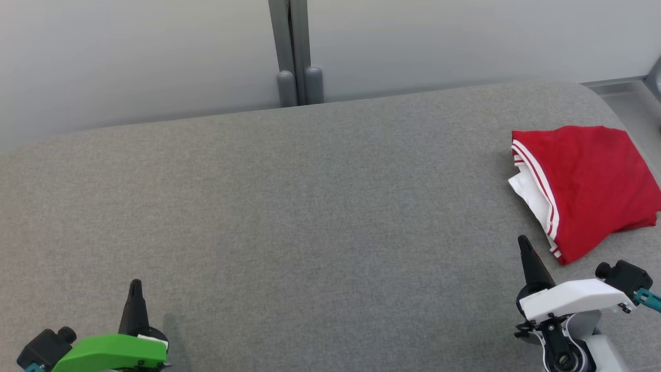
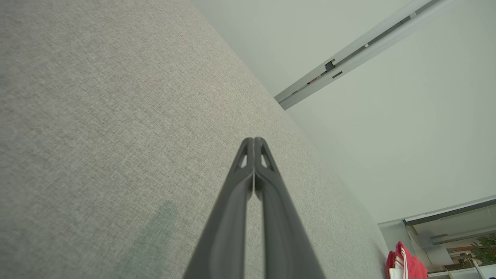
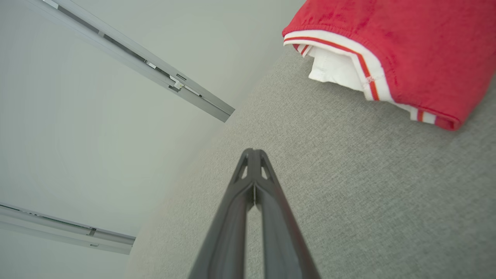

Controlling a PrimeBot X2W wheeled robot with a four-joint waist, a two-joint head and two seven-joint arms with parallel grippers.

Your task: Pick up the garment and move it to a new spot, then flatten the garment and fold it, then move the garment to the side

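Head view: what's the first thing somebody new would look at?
The bright red garment with white stripes grabs the eye first, lying folded at the far right of the gray table. Next come two shut hands at the bottom. The left hand is on a green wrist at lower left, and the right hand is on a white one, near the garment but not touching.

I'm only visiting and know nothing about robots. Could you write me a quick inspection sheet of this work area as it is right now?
Surface: grey fabric tabletop, flat, looks clean.
Job's things: red garment with white striped trim, folded, lying at the right end.
Clutter: nothing seen.
Jaws: left jaws shut and empty over bare fabric; right jaws shut and empty, near the garment, not touching it.
Cables: nothing seen.
Surroundings: pale wall panels behind, with a grey post where they join.
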